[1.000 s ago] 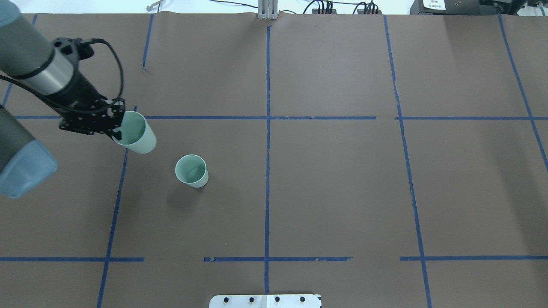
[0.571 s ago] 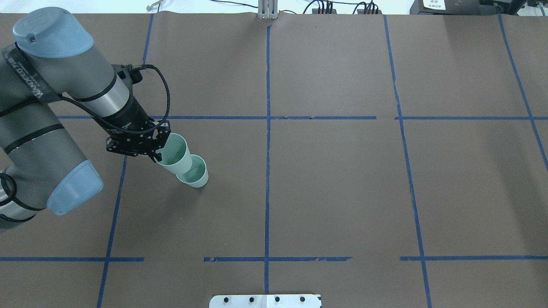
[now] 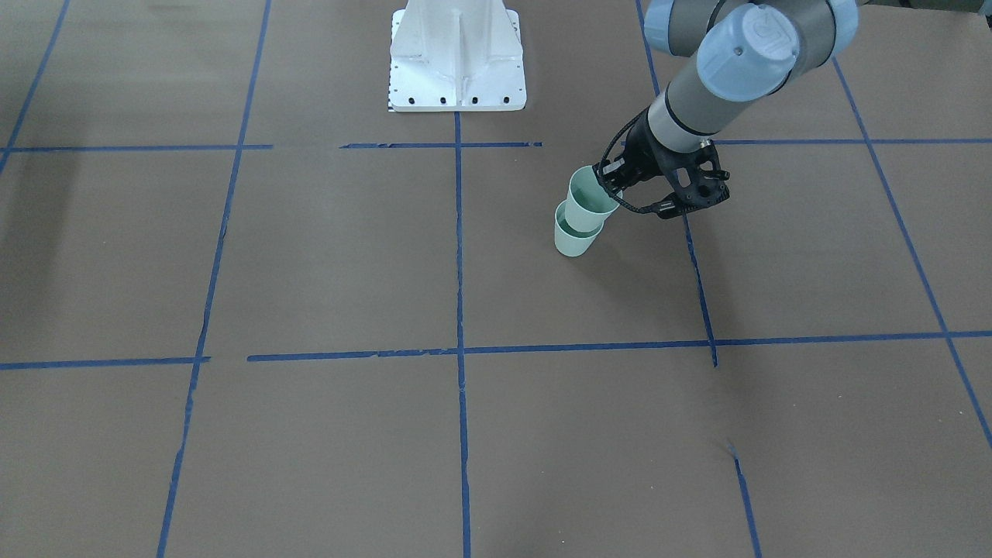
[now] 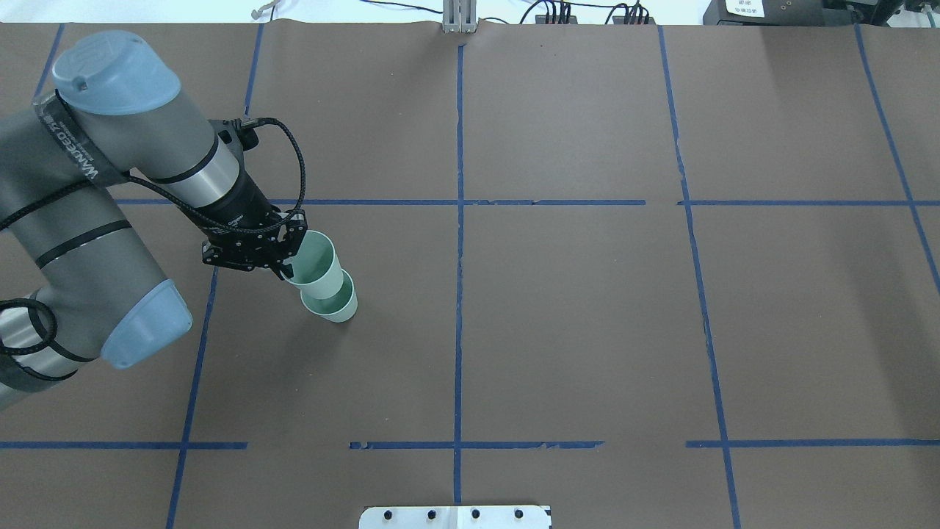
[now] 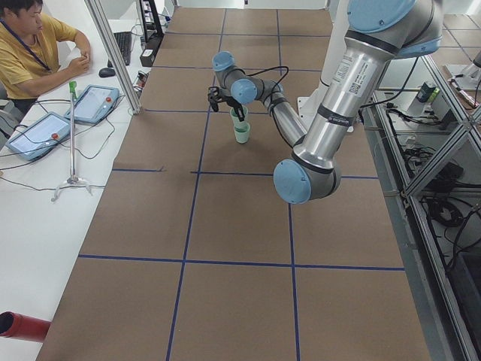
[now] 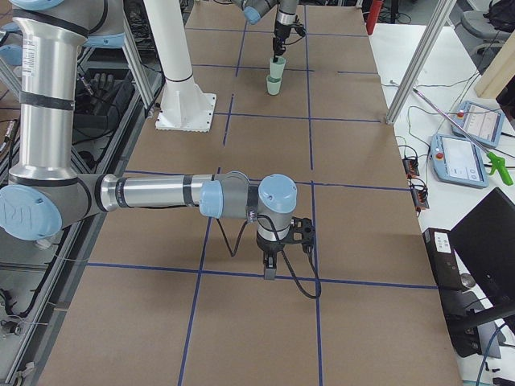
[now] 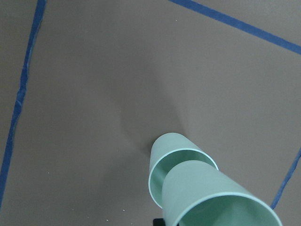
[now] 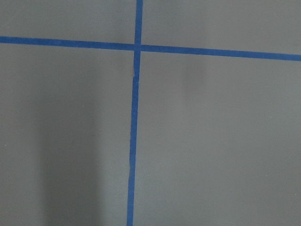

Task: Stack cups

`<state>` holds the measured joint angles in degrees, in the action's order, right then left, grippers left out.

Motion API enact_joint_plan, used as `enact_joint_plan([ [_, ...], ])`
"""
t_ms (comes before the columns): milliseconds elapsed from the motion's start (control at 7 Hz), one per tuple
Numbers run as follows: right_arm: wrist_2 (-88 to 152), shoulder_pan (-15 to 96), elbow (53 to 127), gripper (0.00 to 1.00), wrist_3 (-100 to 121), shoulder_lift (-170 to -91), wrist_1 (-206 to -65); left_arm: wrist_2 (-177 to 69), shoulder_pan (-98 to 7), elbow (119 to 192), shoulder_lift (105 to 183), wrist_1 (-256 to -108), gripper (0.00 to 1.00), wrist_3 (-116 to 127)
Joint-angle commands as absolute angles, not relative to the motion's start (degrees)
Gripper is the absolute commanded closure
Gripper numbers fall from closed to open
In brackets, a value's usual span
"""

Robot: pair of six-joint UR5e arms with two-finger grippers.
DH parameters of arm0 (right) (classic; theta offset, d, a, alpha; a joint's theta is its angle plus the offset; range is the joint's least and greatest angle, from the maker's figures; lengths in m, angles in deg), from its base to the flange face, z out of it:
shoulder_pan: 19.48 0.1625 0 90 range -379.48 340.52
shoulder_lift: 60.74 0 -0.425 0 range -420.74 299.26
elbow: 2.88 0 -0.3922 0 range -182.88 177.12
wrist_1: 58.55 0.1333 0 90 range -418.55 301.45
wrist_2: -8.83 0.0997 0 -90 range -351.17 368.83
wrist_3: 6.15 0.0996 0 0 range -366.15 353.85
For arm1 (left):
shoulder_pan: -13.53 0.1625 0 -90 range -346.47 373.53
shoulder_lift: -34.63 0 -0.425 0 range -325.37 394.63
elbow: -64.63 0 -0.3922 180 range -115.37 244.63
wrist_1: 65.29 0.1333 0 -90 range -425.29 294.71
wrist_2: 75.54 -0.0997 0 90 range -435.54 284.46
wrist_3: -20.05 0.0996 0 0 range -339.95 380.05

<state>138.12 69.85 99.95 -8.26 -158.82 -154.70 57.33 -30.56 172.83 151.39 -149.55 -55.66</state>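
Two pale mint-green cups are on the brown table's left half. One cup [image 4: 335,306] stands upright on the table. My left gripper [image 4: 288,270] is shut on the rim of the other cup [image 4: 316,261] and holds it tilted, with its base in the standing cup's mouth. The front-facing view shows the held cup [image 3: 589,194] above the standing cup [image 3: 573,242], with the left gripper [image 3: 608,190] at its rim. The left wrist view shows the held cup [image 7: 211,193] overlapping the standing cup [image 7: 162,155]. My right gripper [image 6: 269,269] hangs over the table far from the cups; I cannot tell whether it is open or shut.
Blue tape lines [image 4: 459,242] divide the brown table into squares. The white robot base plate [image 3: 457,70] stands at the robot's edge. An operator [image 5: 30,53] sits at a side desk with tablets [image 5: 34,135].
My left arm has carried the held cup to the right and toward the robot, from apart from the standing cup to onto its mouth.
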Motion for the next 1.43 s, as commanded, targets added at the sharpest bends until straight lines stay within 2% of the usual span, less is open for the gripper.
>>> enact_joint_plan([
  [0, 138.12, 69.90, 99.95, 0.00, -8.26, -158.91, -154.70, 56.92, -30.50, 172.56, 151.26, -149.76, 0.01, -56.32],
  [714, 138.12, 69.90, 99.95, 0.00, -8.26, -158.82, -154.70, 56.83, -30.93, 174.14, 150.38, -149.93, 0.00, -56.42],
  [857, 138.12, 69.82, 99.95, 0.00, -8.26, -158.82, -154.70, 56.91, -31.63, 176.23, 146.90, -149.93, 0.00, -49.80],
  [1286, 138.12, 69.82, 99.95, 0.00, -8.26, -158.91, -154.70, 57.09, -46.44, 176.61, 131.63, -149.93, 0.00, -12.26],
])
